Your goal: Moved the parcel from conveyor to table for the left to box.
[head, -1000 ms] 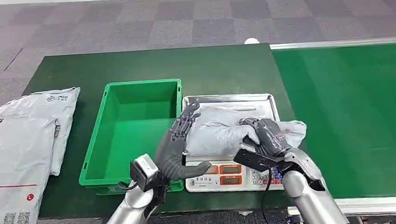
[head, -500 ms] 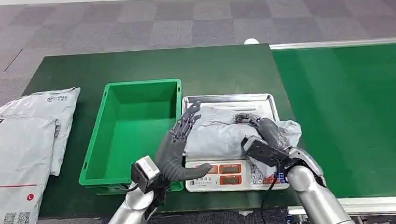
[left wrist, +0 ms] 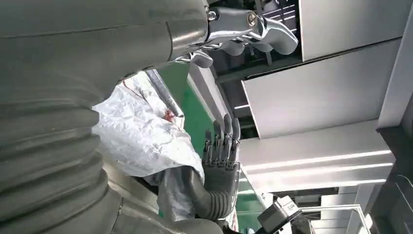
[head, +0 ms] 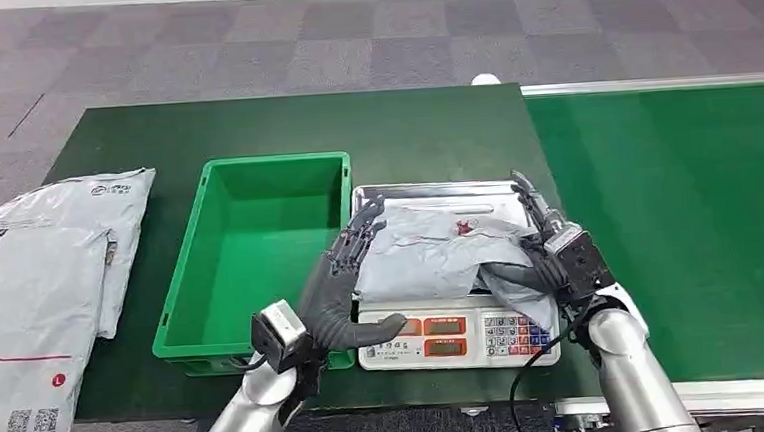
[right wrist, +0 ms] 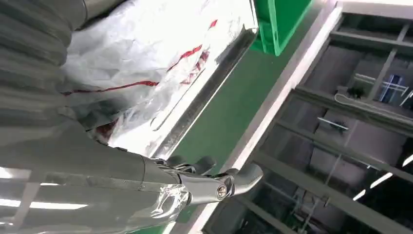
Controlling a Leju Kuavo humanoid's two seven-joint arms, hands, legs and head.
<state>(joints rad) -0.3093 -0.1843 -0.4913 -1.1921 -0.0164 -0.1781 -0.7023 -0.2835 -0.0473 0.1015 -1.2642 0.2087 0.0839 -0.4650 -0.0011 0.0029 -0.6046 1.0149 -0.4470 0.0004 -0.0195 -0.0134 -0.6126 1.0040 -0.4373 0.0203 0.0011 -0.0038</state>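
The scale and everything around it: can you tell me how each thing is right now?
Scale: tray holds the parcel; display unreadable.
Parcel: crumpled, lying on the scale tray.
Green bin: open, nothing inside.
Grey bags: lying flat at the table's left end.
Left hand: fingers spread, at the parcel's left edge.
Right hand: fingers straight, at the parcel's right edge.
Conveyor: bare.

Left arm enters from below, forearm angled up and right. Left hand [head: 347,278] held edge-on, fingers [head: 359,232] straight and together, thumb stuck out sideways, holding nothing. Right arm rises from lower right, wrist camera on top. Right hand [head: 540,251] upright, fingers [head: 529,199] extended, thumb spread toward left hand. Palms face each other. Neither hand closed.
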